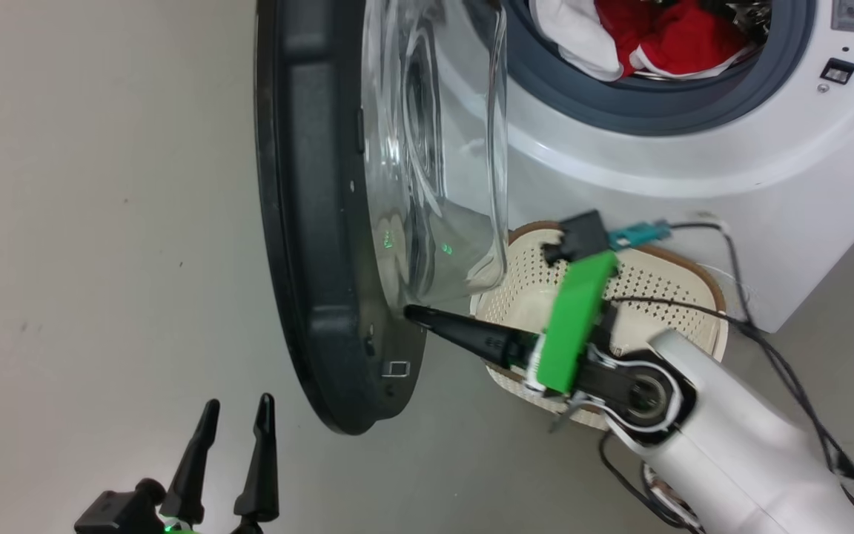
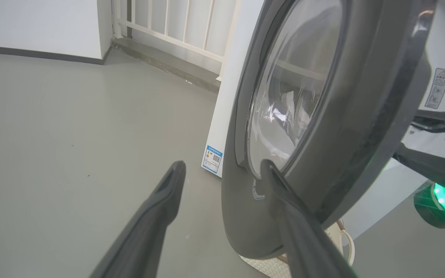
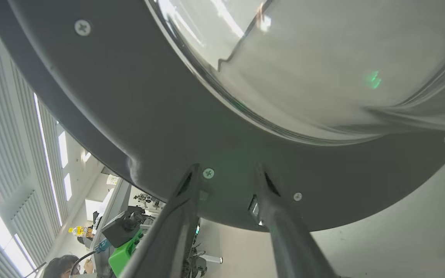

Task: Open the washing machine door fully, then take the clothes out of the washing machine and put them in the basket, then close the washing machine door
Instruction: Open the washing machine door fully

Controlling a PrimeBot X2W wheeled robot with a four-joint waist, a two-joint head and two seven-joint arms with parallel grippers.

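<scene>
Two tools, both parted and empty: my right tool sets its tips on the inner rim of the washing machine door, probably to swing it wider, clearing the clothes in the drum a path to the basket below; my left tool waits apart.

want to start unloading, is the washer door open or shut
Open. The door stands well out from the washing machine, edge-on in the head view, and the red clothes lie uncovered inside the machine.
</scene>
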